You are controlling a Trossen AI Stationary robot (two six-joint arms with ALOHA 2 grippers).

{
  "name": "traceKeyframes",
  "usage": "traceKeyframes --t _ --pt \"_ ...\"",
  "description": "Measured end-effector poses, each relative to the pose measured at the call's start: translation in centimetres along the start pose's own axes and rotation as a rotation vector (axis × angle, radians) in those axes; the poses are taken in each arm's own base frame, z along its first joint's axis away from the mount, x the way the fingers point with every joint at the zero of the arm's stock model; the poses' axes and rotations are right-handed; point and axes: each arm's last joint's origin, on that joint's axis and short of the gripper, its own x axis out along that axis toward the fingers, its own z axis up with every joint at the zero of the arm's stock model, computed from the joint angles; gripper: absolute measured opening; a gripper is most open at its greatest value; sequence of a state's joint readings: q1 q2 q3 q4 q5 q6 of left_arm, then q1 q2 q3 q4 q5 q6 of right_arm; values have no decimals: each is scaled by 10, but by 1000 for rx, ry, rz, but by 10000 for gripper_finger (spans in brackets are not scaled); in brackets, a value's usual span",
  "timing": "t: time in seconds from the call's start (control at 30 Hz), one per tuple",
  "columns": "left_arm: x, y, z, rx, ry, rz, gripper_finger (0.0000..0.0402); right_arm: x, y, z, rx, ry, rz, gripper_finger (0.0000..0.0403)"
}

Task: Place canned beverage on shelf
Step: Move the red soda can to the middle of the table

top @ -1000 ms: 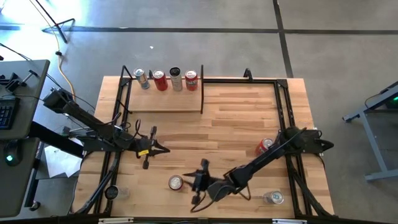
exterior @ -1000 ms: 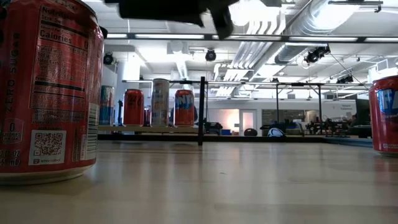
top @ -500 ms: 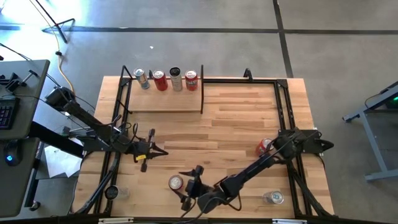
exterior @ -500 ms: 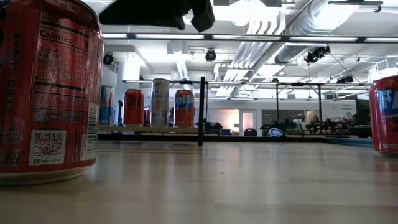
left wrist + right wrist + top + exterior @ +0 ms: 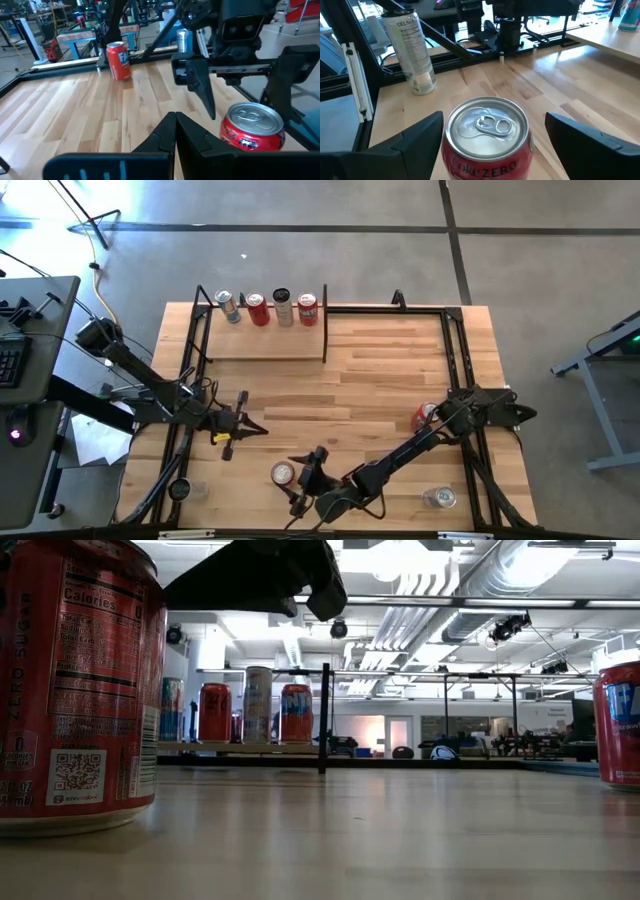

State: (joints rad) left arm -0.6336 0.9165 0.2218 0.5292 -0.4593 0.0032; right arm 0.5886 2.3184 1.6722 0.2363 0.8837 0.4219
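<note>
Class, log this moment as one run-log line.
right pincer: open, straddling Coke Zero can | left pincer: shut, waiting | shelf: four cans

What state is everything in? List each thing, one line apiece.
Coke Zero can: upright, unopened, not gripped.
right gripper: open, fingers either side of that can, not touching.
left gripper: shut, holding nothing, over the table's left side.
shelf: holds four cans, all upright along its back edge.
red can: upright beside the right arm, untouched.
</note>
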Motion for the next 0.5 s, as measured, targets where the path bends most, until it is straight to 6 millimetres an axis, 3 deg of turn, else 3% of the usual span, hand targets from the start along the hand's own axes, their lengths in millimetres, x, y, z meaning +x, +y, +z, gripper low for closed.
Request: traceKeyframes --t 0.27,0.5 --pt "-2 -3 0 -19 -2 28 0 15 -9 -5 6 35 18 333" --pt "-5 -6 3 -45 -26 3 0 31 -20 -9 -49 76 47 292"
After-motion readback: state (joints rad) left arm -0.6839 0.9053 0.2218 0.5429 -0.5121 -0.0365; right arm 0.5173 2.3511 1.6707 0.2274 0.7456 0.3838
